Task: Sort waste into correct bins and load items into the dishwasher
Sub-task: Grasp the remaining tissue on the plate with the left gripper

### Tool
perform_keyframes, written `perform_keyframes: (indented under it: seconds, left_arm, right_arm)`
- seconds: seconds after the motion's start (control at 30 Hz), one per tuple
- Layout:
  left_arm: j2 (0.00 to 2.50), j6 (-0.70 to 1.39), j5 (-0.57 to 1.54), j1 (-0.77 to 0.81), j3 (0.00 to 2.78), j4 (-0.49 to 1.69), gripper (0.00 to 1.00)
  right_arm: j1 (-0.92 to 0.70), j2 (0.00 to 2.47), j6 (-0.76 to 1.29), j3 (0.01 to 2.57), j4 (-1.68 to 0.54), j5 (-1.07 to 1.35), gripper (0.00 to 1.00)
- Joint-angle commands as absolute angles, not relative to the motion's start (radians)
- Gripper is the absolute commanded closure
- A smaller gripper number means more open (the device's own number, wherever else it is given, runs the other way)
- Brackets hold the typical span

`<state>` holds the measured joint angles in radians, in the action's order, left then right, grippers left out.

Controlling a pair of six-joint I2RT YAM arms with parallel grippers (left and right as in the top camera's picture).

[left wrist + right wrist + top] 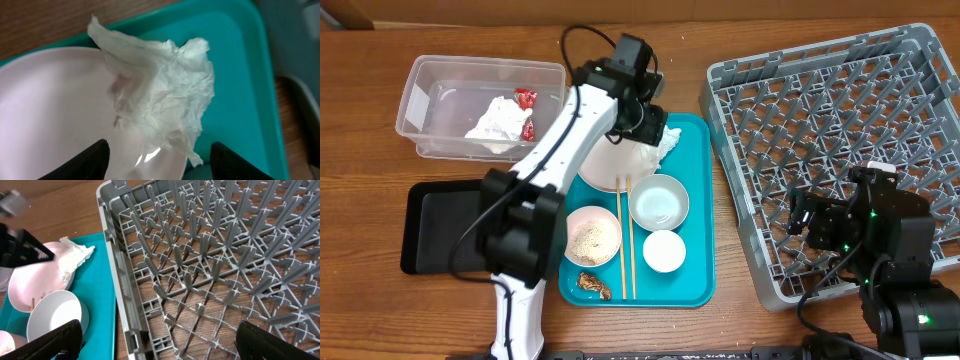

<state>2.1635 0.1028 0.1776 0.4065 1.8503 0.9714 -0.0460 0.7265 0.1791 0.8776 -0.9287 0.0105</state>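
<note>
left fingers [90, 162] apart, crumpled napkin [160, 95] mid-frame just ahead, draped off white plate [50, 110] rim onto teal tray [240, 75]. risk: close catches only a loose flap, or pinches the rim.

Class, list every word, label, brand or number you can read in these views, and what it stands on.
No text can be read.
The red wrappers in the clear tub may carry print, but they are too small to tell.
The dish rack, teal tray and napkin show no lettering.
</note>
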Motion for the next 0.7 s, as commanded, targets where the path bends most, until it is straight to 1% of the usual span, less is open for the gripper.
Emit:
perform_keyframes:
  seconds: [0.0, 0.13, 0.17, 0.3, 0.47, 0.63, 0.67]
  left_arm:
    - [2.224, 0.12, 0.142, 0.414, 1.847, 0.97, 0.34]
    - [2.253, 0.12, 0.129, 0.413, 1.847, 0.964, 0.35]
    - [2.258, 0.12, 0.121, 0.413, 1.847, 0.962, 0.37]
    - [2.274, 0.12, 0.123, 0.414, 1.847, 0.945, 0.38]
    - [2.286, 0.12, 0.12, 0.414, 1.847, 0.943, 0.48]
    - [2.286, 0.12, 0.117, 0.414, 1.847, 0.934, 0.53]
    - [2.286, 0.12, 0.11, 0.414, 1.847, 0.934, 0.55]
  right_arm:
    - [-0.045, 0.717, 0.18, 0.899, -0.93, 0.001, 0.0]
    - [-0.045, 0.717, 0.179, 0.899, -0.93, 0.001, 0.0]
    - [-0.045, 0.717, 0.18, 0.899, -0.93, 0.001, 0.0]
    - [-0.045, 0.717, 0.179, 0.899, -0.929, 0.001, 0.0]
    - [-0.045, 0.717, 0.179, 0.899, -0.93, 0.001, 0.0]
    - [-0.045, 0.717, 0.179, 0.899, -0.93, 0.001, 0.0]
    - [-0.045, 0.717, 0.179, 0.899, -0.93, 0.001, 0.0]
